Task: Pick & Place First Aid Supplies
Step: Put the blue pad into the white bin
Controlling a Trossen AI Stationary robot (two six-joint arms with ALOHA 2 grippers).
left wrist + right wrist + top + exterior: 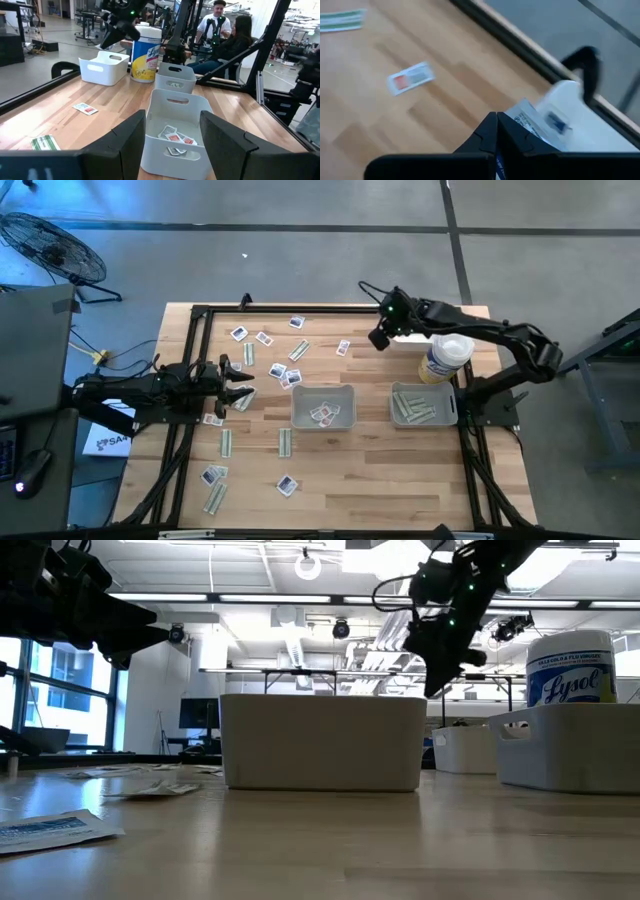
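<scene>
Hovering above the table's far side, right gripper [380,338] pinches a white packet [532,122] between pressed fingers; left gripper [240,383] waits, jaws spread.

Three grey trays [323,406] sit on the table [400,470], beside one white bottle [444,358]. About twelve squarish white packets [287,485] and six green-grey strips [284,442] lie loose.

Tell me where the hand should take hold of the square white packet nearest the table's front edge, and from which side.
The square white packet lies flat on the wooden table, apart from its neighbours, so probably come straight down from above and pinch across two opposite edges. The left hand, fingers open, is the nearer one.
</scene>
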